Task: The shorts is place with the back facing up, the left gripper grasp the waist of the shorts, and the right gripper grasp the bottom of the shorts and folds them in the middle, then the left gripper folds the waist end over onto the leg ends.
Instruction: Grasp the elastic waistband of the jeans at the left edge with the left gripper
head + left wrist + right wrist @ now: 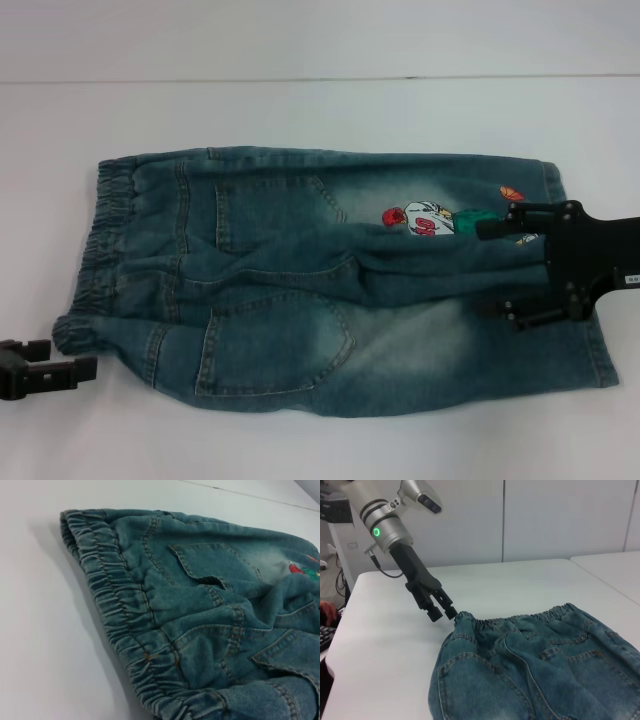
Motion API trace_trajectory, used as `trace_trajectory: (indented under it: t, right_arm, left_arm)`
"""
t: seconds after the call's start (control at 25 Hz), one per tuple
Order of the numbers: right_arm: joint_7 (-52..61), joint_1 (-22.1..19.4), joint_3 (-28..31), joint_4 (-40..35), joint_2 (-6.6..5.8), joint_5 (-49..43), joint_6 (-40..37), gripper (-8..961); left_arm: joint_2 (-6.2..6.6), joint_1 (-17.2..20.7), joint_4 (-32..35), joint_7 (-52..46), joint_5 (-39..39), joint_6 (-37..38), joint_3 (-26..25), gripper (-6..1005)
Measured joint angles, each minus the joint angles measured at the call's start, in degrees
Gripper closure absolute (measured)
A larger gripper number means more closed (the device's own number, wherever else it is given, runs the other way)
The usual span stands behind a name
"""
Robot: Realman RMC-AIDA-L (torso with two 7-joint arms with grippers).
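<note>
The blue denim shorts (pixel 300 280) lie on the white table (pixel 300 440), spread flat, back pockets up. Their elastic waist (pixel 105 235) is at the left and the leg ends at the right. My left gripper (pixel 55 360) is open just off the near corner of the waist, holding nothing; the right wrist view shows this left gripper (pixel 443 612) a finger's width from the waistband (pixel 520 620). My right gripper (pixel 495 268) hovers open over the leg ends, its fingers spread wide beside a coloured embroidered patch (pixel 425 220). The left wrist view shows the gathered waistband (pixel 120 595) close up.
Bare white tabletop surrounds the shorts, and its far edge (pixel 320 78) meets a second white table. In the right wrist view, the second table (pixel 615 575) stands beyond a gap, and a keyboard (pixel 325 635) sits past the table's side.
</note>
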Motion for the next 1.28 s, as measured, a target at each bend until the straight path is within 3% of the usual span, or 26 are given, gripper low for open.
trace_trajectory:
  t: [1.12, 1.28]
  right_arm:
    - [-1.3, -0.3, -0.2, 0.1, 0.24, -0.1, 0.6, 9]
    - [-1.3, -0.3, -0.1, 0.1, 0.24, 0.0, 0.7, 10]
  left_arm:
    - [-0.19, -2.0, -1.8, 0.1, 0.1, -1.0, 1.1, 72]
    - [-0.42, -2.3, -1.8, 0.2, 0.1, -1.3, 1.1, 177]
